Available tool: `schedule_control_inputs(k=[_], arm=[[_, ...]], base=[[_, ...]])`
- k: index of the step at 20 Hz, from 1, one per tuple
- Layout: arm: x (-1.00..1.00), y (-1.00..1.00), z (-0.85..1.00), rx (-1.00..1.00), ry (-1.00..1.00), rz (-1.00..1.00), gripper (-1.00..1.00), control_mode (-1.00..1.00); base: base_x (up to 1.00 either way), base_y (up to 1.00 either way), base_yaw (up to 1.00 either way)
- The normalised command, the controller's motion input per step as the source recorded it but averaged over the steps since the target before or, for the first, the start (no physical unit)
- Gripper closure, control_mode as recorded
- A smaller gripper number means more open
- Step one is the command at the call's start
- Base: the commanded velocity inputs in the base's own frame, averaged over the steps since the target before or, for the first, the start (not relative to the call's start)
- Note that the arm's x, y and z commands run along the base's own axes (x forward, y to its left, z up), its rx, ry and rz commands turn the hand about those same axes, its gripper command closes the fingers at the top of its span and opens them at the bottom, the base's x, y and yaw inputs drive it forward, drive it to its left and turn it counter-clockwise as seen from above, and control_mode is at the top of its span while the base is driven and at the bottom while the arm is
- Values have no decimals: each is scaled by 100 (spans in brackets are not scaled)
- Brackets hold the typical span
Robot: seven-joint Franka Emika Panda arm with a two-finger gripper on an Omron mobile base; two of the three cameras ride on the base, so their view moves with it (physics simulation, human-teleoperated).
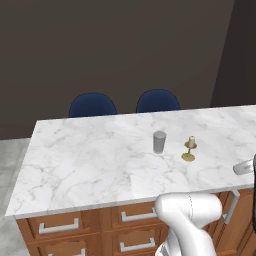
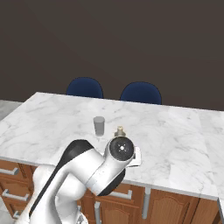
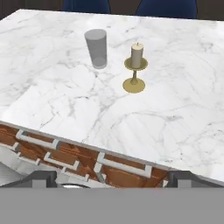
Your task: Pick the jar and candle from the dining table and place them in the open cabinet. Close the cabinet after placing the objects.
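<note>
The grey translucent jar (image 1: pixel 159 142) (image 2: pixel 99 125) (image 3: pixel 96 47) stands upright on the white marble dining table (image 1: pixel 90 160) (image 2: pixel 183 144) (image 3: pixel 52 96). Just right of it is the cream candle (image 1: pixel 189 148) (image 3: pixel 136 65) on its brass holder. In the right base view my wrist covers most of the candle (image 2: pixel 119 130), so just its top peeks out. My gripper (image 3: pixel 114 178) hangs open and empty off the table's near edge, over the drawer fronts, well short of both objects. The cabinet is in view under the marble top.
Two blue chairs (image 1: pixel 92 106) (image 1: pixel 158 101) stand at the table's far side against a dark wall. Brown drawers with silver bar handles (image 3: pixel 124 165) run under the near edge. Bare marble stretches to the left of the jar.
</note>
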Motion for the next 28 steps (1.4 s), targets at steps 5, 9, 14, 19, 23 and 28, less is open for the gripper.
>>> schedule_control_inputs(k=[5, 9, 14, 19, 23, 28], arm=[[27, -48, 0, 7, -6, 20, -100, -100], [37, -47, -2, 2, 0, 21, -100, -100], [41, -42, -9, 0, 0, 21, -100, -100], [36, -37, -15, 0, -4, 22, -100, -100], [34, -27, -14, 0, -7, 21, -100, -100], [29, -11, -12, 1, -7, 17, -100, -100]], base=[[0, 0, 0], [0, 0, 0], [0, 0, 0], [0, 0, 0], [0, 0, 0], [0, 0, 0]])
